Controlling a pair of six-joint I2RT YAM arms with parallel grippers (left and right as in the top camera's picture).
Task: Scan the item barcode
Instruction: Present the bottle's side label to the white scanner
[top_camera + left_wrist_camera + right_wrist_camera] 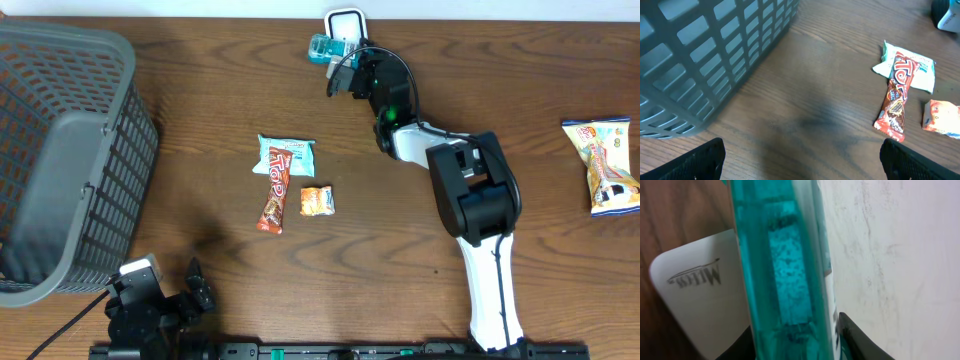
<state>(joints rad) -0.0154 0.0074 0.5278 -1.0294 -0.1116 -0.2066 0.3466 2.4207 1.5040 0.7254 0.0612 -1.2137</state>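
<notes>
Overhead view: right gripper (342, 58) was clamped on the teal see-through plastic bottle. Left gripper (200, 283) gaped wide. Red foil snack bar (275, 190) lay mid-table.

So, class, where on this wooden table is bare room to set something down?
Bare wood lies between the grey mesh basket and the red-brown candy bar, and between the black-and-white right arm and the yellow snack bag. Crowded: around that bar.
</notes>
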